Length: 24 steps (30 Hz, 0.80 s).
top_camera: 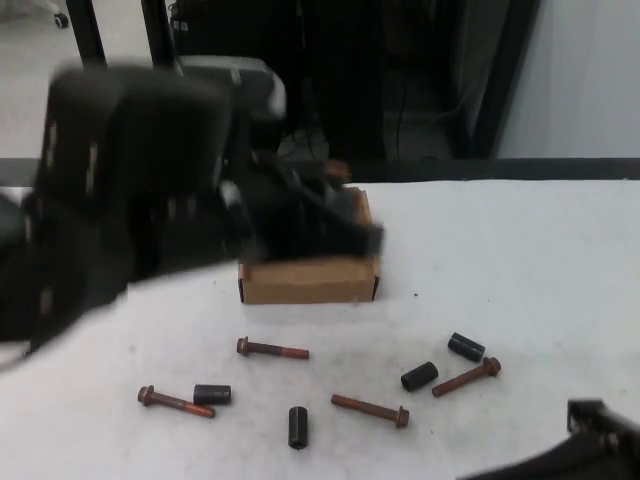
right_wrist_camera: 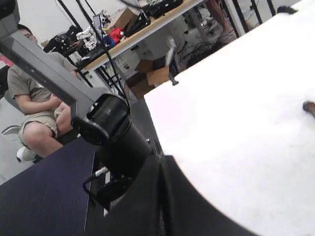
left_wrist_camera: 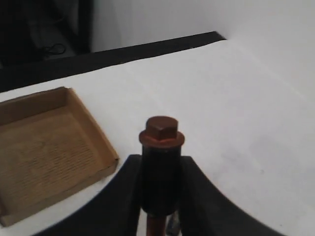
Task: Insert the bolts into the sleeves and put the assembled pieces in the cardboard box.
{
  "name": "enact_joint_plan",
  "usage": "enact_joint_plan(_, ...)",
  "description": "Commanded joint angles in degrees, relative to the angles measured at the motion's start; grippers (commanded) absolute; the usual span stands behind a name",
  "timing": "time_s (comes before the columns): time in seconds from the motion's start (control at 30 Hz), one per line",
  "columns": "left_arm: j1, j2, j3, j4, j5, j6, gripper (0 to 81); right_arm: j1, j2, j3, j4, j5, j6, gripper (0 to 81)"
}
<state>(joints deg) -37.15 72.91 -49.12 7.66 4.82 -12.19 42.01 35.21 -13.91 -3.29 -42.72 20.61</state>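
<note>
The assembled piece [left_wrist_camera: 158, 177], a rust-coloured bolt pushed through a black sleeve, is clamped between the left fingers [left_wrist_camera: 123, 196]. They grip the sleeve by its sides. Its long axis runs across the fingers. The hex head [left_wrist_camera: 161, 130] sticks up above the fingers, and the bare shank comes out of the sleeve below them.

The cardboard box [left_wrist_camera: 54, 147] is close by with its opening facing up. In the left wrist view the opening sits to one side of the piece, with the nearest corner just beside it and bare counter [left_wrist_camera: 246, 123] behind the head. I judge the piece is not yet squarely over the opening. The coming move turns on that sideways gap between the held piece and the box.

In the high view the left arm [top_camera: 130, 200] comes in from 9 o'clock of the box [top_camera: 310, 280], and its dark end hangs over the box top. Loose bolts [top_camera: 272, 349] and loose sleeves [top_camera: 298, 427] are scattered from about 4 to 8 o'clock of the box. One bolt at 7 o'clock lies tip to end with a sleeve.

The right arm [top_camera: 600, 430] is well apart at about 4 o'clock, at the counter's near corner. The right fingers [right_wrist_camera: 142, 201] look pressed together with nothing between them. The left arm is clearly the nearer one.
</note>
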Motion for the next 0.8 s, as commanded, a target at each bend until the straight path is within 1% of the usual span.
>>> enact_joint_plan(0.0, 3.55, 4.28, -7.47, 10.14, -1.39, -0.64, 0.8, 0.43, -0.37, -0.71, 2.01, -1.36, -0.02, 0.2)
enact_joint_plan(0.07, 4.53, 6.94, -11.46, 13.34, -1.64, -0.18, 0.8, 0.45, -0.37, -0.91, 4.22, -1.40, -0.02, 0.2)
enact_joint_plan(0.17, 4.60, 11.78, -17.43, 18.92, -2.18, 1.07, 0.8, 0.45, -0.37, -1.34, 7.22, -1.24, -0.02, 0.2)
enact_joint_plan(0.27, 4.60, 16.25, -22.45, 23.06, -2.28, 1.60, 0.8, 0.45, -0.37, -2.60, 11.31, 1.14, -0.26, 0.2)
enact_joint_plan(0.47, 4.80, 24.18, -29.96, 26.99, -4.04, 2.86, 0.8, 0.45, -0.37, -6.84, 23.54, 5.63, -8.05, 0.2)
enact_joint_plan(0.57, 5.72, 27.39, -32.72, 28.41, -4.82, 2.84, 0.8, 0.45, -0.37, -8.44, 26.96, 6.10, -9.92, 0.2)
enact_joint_plan(0.77, 8.60, 33.60, -38.30, 33.36, -5.22, 4.53, 0.8, 0.45, 0.26, -10.64, 32.43, 9.26, -9.91, 0.2)
